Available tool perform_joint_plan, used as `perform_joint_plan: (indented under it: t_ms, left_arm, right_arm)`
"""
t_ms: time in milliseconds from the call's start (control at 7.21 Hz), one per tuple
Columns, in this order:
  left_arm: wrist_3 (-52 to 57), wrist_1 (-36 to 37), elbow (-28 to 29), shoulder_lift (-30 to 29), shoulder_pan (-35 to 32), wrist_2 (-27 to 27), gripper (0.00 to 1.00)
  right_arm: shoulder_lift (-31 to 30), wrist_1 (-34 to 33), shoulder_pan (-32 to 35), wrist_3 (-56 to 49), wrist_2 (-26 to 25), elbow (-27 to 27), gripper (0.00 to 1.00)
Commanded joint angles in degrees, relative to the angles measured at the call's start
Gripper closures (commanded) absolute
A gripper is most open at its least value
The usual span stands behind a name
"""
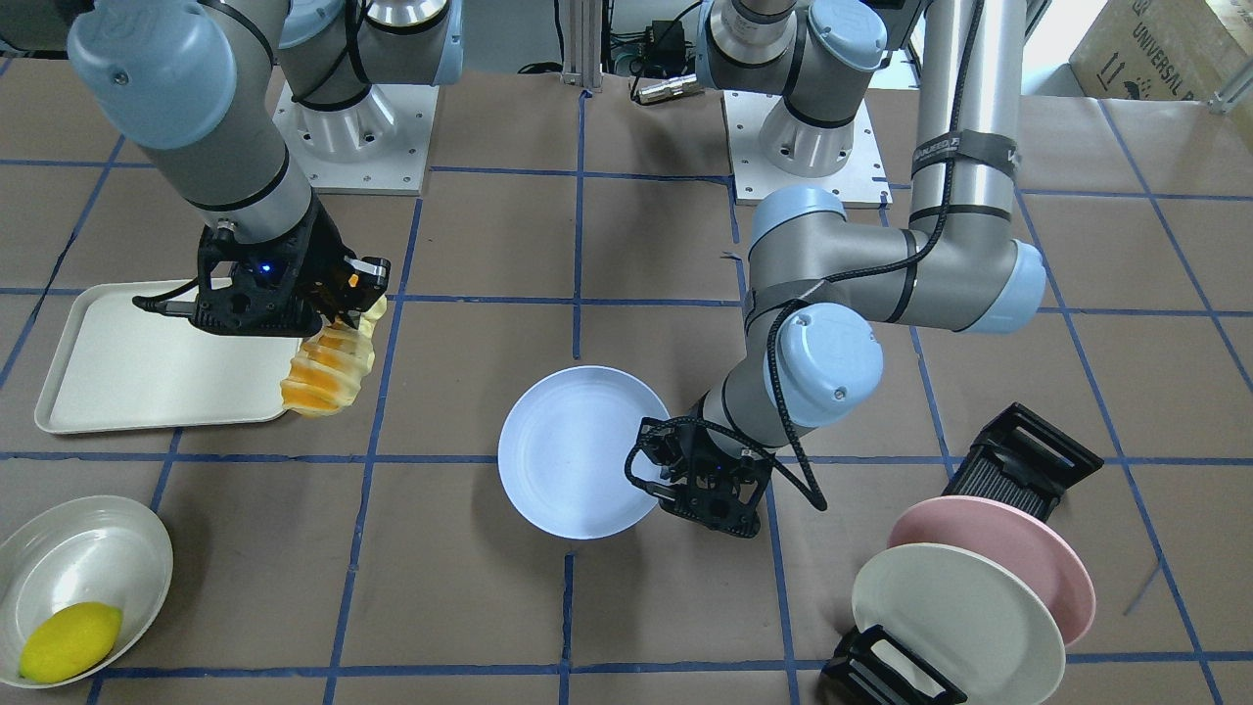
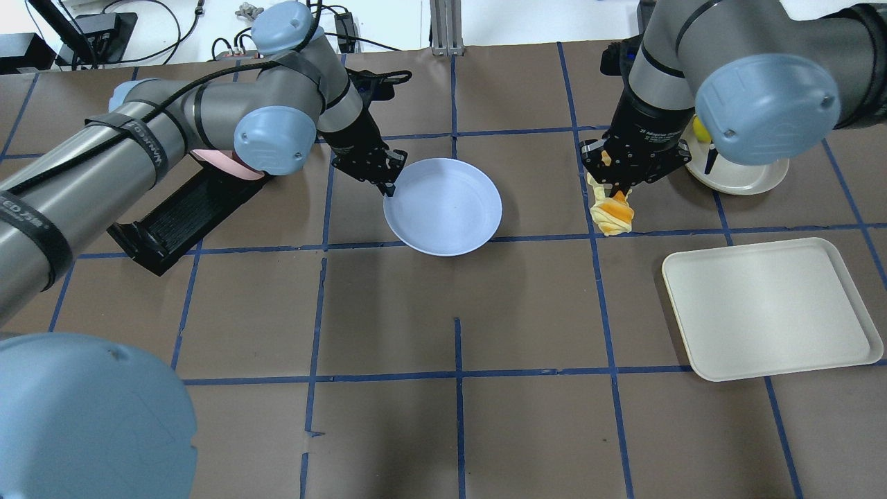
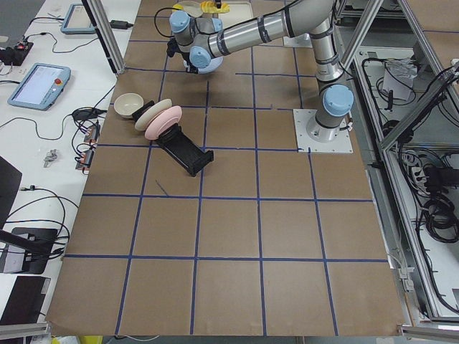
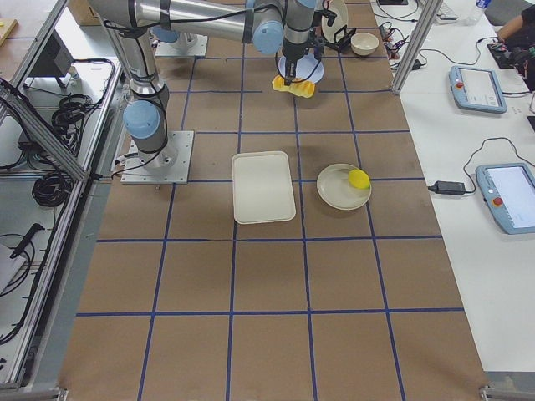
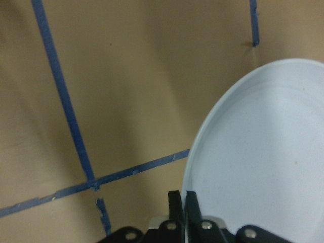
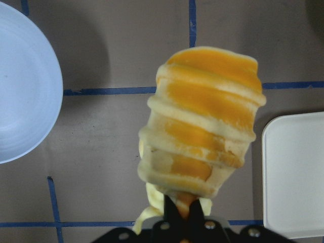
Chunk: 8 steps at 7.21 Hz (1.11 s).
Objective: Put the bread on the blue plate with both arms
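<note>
The bread (image 1: 328, 370), a ridged orange-and-cream loaf, hangs from my right gripper (image 1: 354, 311), which is shut on its upper end. It is held above the table beside the tray's corner. It also shows in the overhead view (image 2: 612, 215) and fills the right wrist view (image 6: 202, 126). The blue plate (image 1: 573, 450) is held above the table's middle. My left gripper (image 1: 654, 468) is shut on its rim; the left wrist view shows the fingers (image 5: 176, 202) pinched on the plate's edge (image 5: 263, 162). The bread is well apart from the plate.
A white tray (image 1: 147, 362) lies under my right arm. A white bowl (image 1: 88, 548) holds a yellow lemon (image 1: 69, 641). A black rack (image 1: 1018, 460) with a pink plate (image 1: 1008, 543) and a white plate (image 1: 950, 617) stands beside my left arm.
</note>
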Motion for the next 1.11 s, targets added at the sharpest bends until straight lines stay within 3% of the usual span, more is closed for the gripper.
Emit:
perform_joint_plan:
  t_ms: [0,277,416,554,693,970]
  left_arm:
    - [-1.7,5.5,-3.9,-1.1,-0.8,0.1,0.88]
    - [-1.4,7.8,-4.7,-0.8,-0.8,0.7,0.79]
    - [-1.6,8.0,-6.1,0.4,-0.8,0.4,0.47]
    - [-1.1,10.1,-5.3,1.7,-0.4,1.6,0.00]
    - [-1.0,8.1,-4.8,5.1,0.2,6.0,0.00]
    - [-1.0,-2.3,-4.6,12.5,5.0,6.3,0.00]
  right_arm:
    - [0.3,-0.1,0.3,0.4,0.2,-0.3,0.85]
    - [3.1,-6.7,5.4,1.3,0.2,-0.6,0.83]
    - [5.8,-9.7,8.6,4.5,0.2,-0.6,0.83]
    - [8.7,-13.0,11.2,7.4,0.2,-0.6,0.83]
    - [10.4,-15.7,13.4,9.2,0.3,-0.6,0.83]
    - [13.4,-18.3,15.0,10.3,0.3,-1.1,0.83]
